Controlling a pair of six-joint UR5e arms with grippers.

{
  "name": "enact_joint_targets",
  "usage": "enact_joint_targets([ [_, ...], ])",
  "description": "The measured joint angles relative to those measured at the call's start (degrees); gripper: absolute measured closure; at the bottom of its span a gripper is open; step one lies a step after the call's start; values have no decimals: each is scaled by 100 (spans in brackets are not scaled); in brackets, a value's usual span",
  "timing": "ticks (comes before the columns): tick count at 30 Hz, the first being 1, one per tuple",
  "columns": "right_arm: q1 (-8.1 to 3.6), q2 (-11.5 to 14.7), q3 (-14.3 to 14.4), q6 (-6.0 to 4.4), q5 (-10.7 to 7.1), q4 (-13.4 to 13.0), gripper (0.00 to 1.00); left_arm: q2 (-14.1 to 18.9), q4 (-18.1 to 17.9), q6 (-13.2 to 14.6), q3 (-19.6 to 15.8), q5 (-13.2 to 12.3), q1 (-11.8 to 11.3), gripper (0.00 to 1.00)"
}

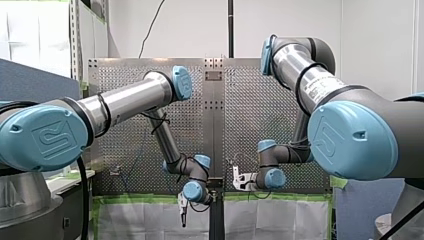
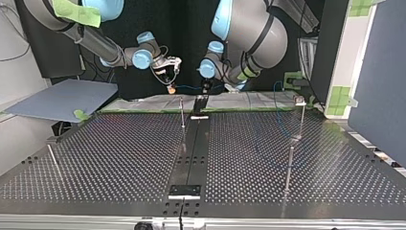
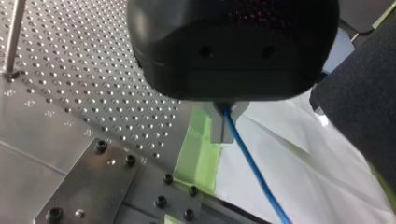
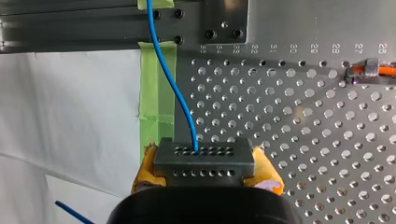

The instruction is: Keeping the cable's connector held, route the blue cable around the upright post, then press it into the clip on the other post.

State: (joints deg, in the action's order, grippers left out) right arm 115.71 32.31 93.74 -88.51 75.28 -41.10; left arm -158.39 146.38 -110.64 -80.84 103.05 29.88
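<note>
My right gripper (image 4: 205, 169) is shut on the grey connector block (image 4: 204, 156), which sits between its yellow pads (image 4: 142, 175). The blue cable (image 4: 170, 84) leaves the connector's top and runs ahead over the table edge. My left gripper (image 3: 223, 136), with metal fingers (image 3: 218, 125), is shut on the blue cable (image 3: 254, 168) just off the plate's edge. In the top view both grippers hang at the far table edge, right gripper (image 2: 171, 87) and left gripper (image 2: 206, 88), with the cable (image 2: 189, 87) stretched between them. A thin upright post (image 2: 182, 112) stands just in front of them. A post with a clip (image 2: 300, 102) stands at that view's right.
Two more thin posts stand on the perforated plate (image 2: 119, 158), one at the top view's right (image 2: 288, 163) and one at its left (image 2: 52, 160). White sheeting with green tape (image 3: 201, 149) lies beyond the plate's edge. A small grey and orange clip (image 4: 369, 72) sits on the plate.
</note>
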Motion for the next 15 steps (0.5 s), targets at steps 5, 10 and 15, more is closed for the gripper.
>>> enact_joint_targets([
  [5, -10, 0, 0, -25, 27, 2, 100, 89, 6, 249, 0, 196, -41, 98],
  [10, -59, 0, 0, -124, 48, 4, 100, 164, 35, 428, 0, 414, -41, 98],
  [15, -161, 0, 2, -163, -44, 7, 100, 175, 145, 566, -3, 664, 35, 98],
])
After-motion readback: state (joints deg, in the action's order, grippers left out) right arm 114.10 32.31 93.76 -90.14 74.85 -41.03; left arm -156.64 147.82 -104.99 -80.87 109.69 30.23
